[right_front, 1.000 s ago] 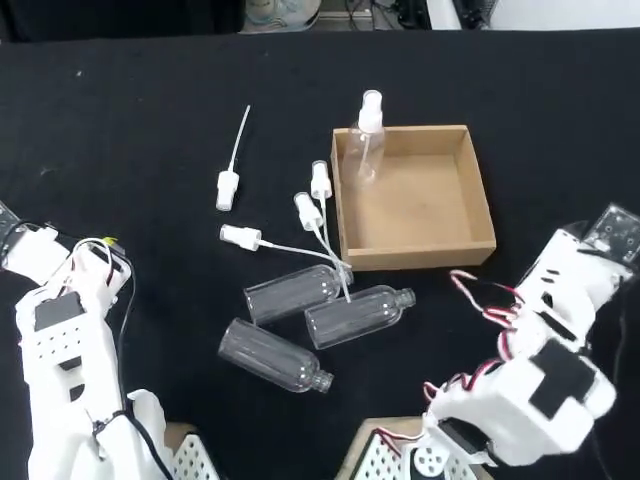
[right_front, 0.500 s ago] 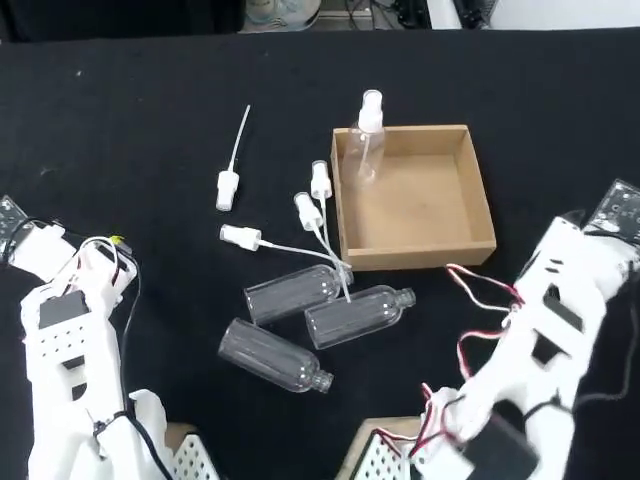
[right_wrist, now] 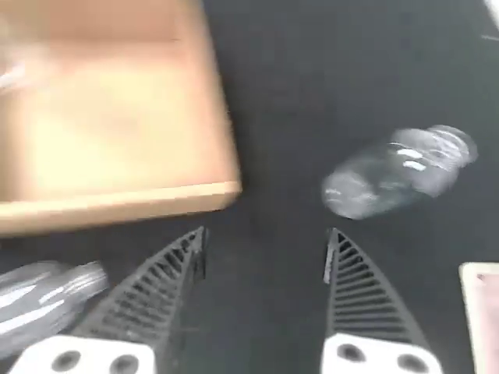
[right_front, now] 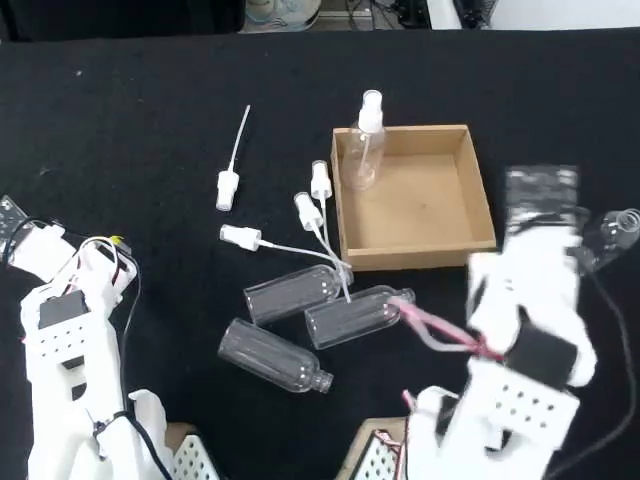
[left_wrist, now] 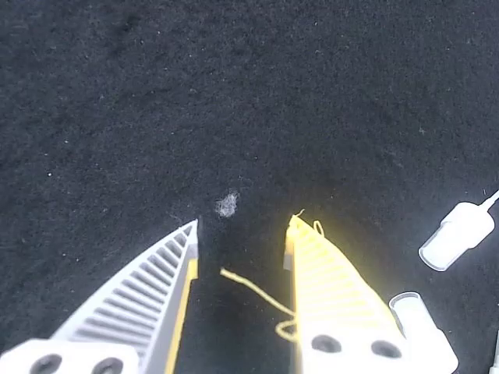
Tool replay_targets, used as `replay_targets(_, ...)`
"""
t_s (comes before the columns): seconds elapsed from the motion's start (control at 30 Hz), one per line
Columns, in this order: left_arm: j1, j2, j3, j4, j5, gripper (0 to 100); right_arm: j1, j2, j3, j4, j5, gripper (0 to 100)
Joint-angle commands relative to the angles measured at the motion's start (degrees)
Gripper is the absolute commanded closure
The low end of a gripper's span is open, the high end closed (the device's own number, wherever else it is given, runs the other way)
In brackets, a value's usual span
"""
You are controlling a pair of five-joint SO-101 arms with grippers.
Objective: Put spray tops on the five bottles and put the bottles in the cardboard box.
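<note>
One of five done: clear plastic bottle with white spray top (right_front: 366,150) stands in brown cardboard box (right_front: 486,200), 11 o'clock corner. Three uncapped clear bottles (right_front: 290,293) at box's 7 o'clock, fourth uncapped bottle (right_wrist: 398,173) at 4 o'clock. Four loose white spray tops (right_front: 227,189) at 9 o'clock. Left claw (left_wrist: 242,241), right claw (right_wrist: 265,249) spread, empty.

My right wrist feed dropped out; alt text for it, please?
The right arm's open jaws hover over the black table, a clear bottle lying beyond one tip. The cardboard box and a second bottle lie toward the other.

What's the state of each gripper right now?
Left gripper: open, holding nothing.
Right gripper: open, holding nothing.
</note>
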State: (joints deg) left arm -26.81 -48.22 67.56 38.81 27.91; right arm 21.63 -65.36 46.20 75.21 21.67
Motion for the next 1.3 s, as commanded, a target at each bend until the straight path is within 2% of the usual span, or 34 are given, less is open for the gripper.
replay_targets(0.0, 0.4, -1.14, -3.12, 0.09, 0.7, 82, -15.91, -0.66, -11.74, 10.2, -4.4, 80.7)
replay_targets(0.2, 0.22, -1.14, -3.12, 0.09, 0.7, 82, -40.53, 9.36, -21.05, 13.54, -15.21, 80.8)
replay_targets(0.3, -1.71, -1.14, -3.3, 0.09, 0.88, 82, -48.18, 17.8, -22.11, 9.93, -18.64, 80.8)
replay_targets(0.37, -2.77, -1.14, -3.56, 0.09, 0.88, 82, -50.73, 23.6, -22.11, 5.54, -19.6, 80.8)
replay_targets(0.53, -2.77, -1.14, -3.47, 0.09, 0.88, 82, -52.04, 37.93, -22.2, -7.65, -20.66, 80.8)
replay_targets(0.63, -2.77, -1.14, -3.47, 0.09, 0.88, 82, -52.04, 46.2, -23.43, -11.34, -20.66, 80.8)
replay_targets(1.03, -2.59, -1.14, -3.47, 0.09, 0.88, 82, -51.6, 72.04, -42.77, -6.07, -20.4, 80.8)
replay_targets(1.27, -2.59, -1.14, -3.47, 0.09, 0.88, 82, -45.98, 79.96, -47.16, -6.59, -20.22, 80.8)
